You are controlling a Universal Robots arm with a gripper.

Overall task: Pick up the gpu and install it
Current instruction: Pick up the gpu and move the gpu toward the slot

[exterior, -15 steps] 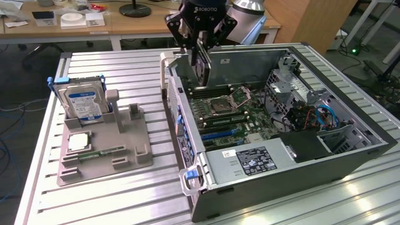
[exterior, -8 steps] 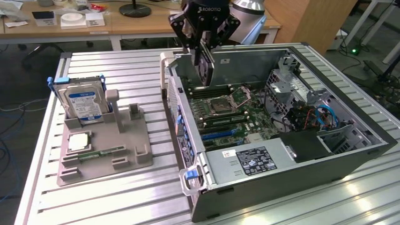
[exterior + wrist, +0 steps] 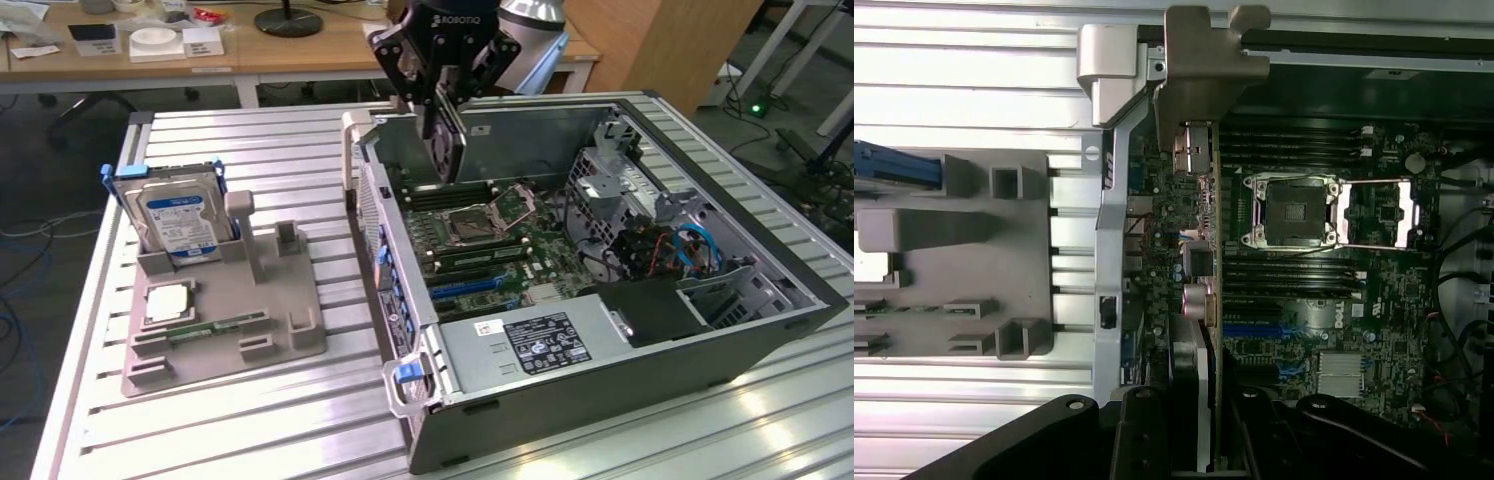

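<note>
At upper centre of the exterior view, the gripper [image 3: 441,95] clamps the gpu [image 3: 445,145] on edge, hanging above the motherboard [image 3: 494,235] inside the open computer case [image 3: 601,400].

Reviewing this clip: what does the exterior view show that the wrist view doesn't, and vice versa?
Exterior view: the hard drive's blue label, the power supply. Wrist view: the silver end bracket, seen end-on. Both: the end effector shut on the gpu above the open case, the CPU socket, the grey holder tray.
</note>
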